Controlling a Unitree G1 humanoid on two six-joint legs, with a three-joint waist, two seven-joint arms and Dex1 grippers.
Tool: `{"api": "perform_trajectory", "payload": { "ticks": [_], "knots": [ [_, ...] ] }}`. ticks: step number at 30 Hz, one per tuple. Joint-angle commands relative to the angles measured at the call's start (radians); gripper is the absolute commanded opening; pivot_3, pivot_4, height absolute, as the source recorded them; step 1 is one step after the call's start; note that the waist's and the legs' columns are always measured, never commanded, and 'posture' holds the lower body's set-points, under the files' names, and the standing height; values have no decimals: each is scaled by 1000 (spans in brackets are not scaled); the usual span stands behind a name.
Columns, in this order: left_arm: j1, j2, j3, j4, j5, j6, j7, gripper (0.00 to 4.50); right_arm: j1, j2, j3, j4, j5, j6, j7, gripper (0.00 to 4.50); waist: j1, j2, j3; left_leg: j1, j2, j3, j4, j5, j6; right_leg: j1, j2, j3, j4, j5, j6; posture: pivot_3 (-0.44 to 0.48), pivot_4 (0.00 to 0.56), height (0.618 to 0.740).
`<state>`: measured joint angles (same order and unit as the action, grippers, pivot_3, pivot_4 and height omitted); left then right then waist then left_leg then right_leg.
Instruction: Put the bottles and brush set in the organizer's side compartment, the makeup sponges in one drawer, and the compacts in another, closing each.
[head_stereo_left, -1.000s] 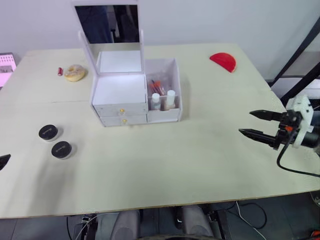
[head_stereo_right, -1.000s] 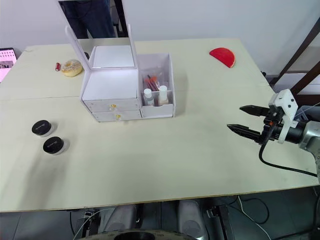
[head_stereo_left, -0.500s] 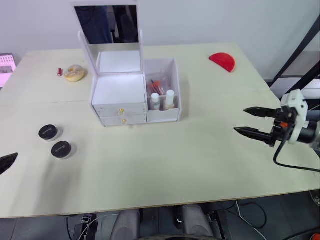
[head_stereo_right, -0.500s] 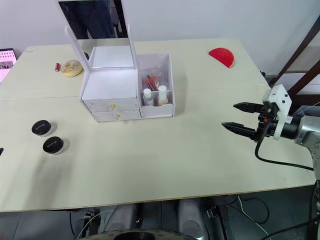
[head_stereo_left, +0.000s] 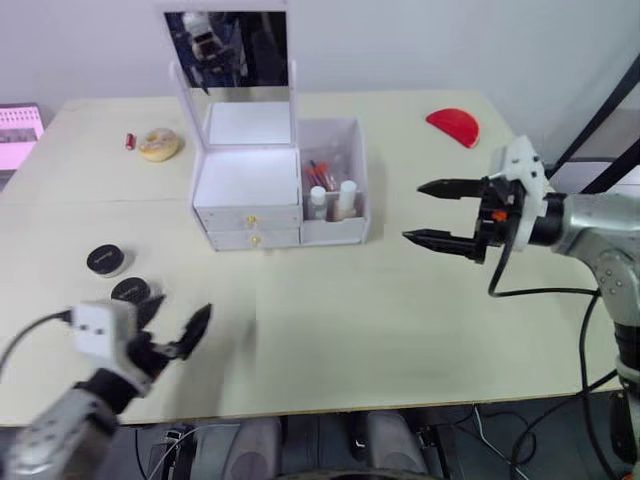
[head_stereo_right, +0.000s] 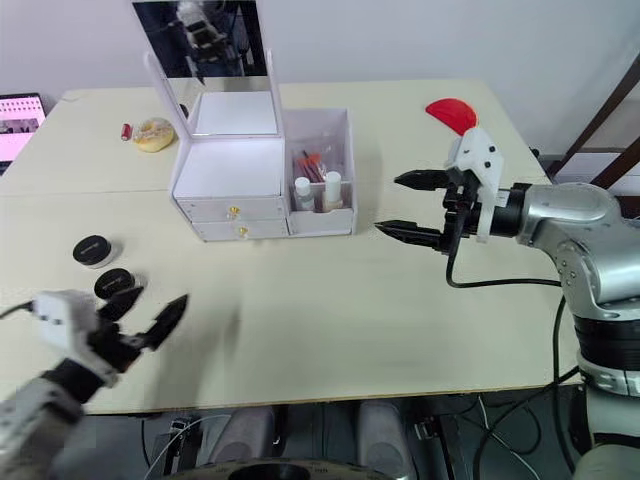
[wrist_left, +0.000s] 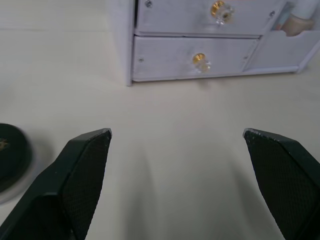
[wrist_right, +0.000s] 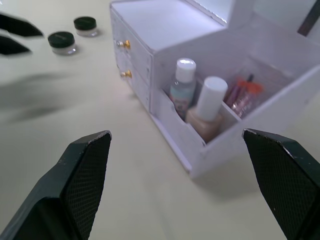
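The white organizer (head_stereo_left: 248, 183) stands mid-table with its mirror lid up. Both drawers (wrist_left: 195, 59) are shut. Its side compartment (wrist_right: 280, 107) holds two bottles (wrist_right: 182, 80) and the brush set (wrist_right: 240, 92). Two black compacts (head_stereo_left: 104, 259) (head_stereo_left: 131, 291) lie front left. A beige round makeup sponge (head_stereo_left: 158, 145) sits back left, a red half-round one (head_stereo_left: 452, 125) back right. My left gripper (head_stereo_left: 175, 318) is open, low, just in front of the nearer compact. My right gripper (head_stereo_left: 413, 212) is open in the air, right of the side compartment.
A small red tube (head_stereo_left: 130, 141) lies beside the beige sponge. A pink pad (head_stereo_left: 15, 125) sits at the table's far left edge. A black cable (head_stereo_left: 500, 290) hangs from my right wrist. Open table stretches in front of the organizer.
My left arm has come in from the lower left to just in front of the compacts. My right gripper has moved left toward the organizer. The camera has shifted a little.
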<state>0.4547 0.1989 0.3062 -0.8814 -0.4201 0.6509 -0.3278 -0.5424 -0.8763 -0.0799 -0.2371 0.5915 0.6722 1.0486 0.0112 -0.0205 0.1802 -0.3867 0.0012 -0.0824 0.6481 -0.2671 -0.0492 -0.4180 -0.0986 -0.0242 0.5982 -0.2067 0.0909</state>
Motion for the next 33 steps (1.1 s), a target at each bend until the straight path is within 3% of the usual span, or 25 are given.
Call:
{"api": "perform_trajectory", "payload": {
  "ticks": [1, 9, 14, 19, 31, 33],
  "knots": [
    [-33, -62, -266, 12, 227, -112, 175, 4440, -57, 21, 23, -4, 3, 3, 1, 4500, 2, 0, 0, 1, 0, 0, 0, 0, 0, 0, 0, 0, 0, 0, 0, 0, 150, 739],
    [-216, -161, -435, 298, 460, -297, 354, 4440, -99, 31, 64, -31, 46, 62, 42, 4500, 1, 1, 0, 3, 0, 0, 0, 0, 0, 2, 1, 0, 0, 0, 0, 0, 150, 739],
    [-383, -215, -434, 474, 464, -366, 383, 4440, -94, 39, 71, -65, 79, 83, 67, 4500, 5, 3, 0, 1, 0, -2, 0, 0, 1, 2, 1, -2, 0, 0, 1, 0, 150, 739],
    [-460, -242, -432, 561, 464, -418, 387, 4440, -79, 38, 66, -108, 107, 106, 56, 4500, 2, 3, 0, 2, 0, -2, 0, 0, 1, 3, 1, -2, -1, 1, 2, 0, 150, 739],
    [-500, -257, -406, 618, 450, -460, 390, 4440, -70, 39, 65, -122, 109, 110, 22, 4500, 3, 3, 0, 2, 0, -2, 0, 0, 1, 4, 1, -2, -1, 1, 2, 0, 150, 739],
    [-505, -258, -404, 622, 449, -464, 388, 3931, -67, 37, 64, -124, 108, 108, 19, 4500, 3, 3, 0, 2, 0, -2, 1, 0, 1, 4, 1, -2, -1, 1, 2, 0, 150, 739]
  ]
}}
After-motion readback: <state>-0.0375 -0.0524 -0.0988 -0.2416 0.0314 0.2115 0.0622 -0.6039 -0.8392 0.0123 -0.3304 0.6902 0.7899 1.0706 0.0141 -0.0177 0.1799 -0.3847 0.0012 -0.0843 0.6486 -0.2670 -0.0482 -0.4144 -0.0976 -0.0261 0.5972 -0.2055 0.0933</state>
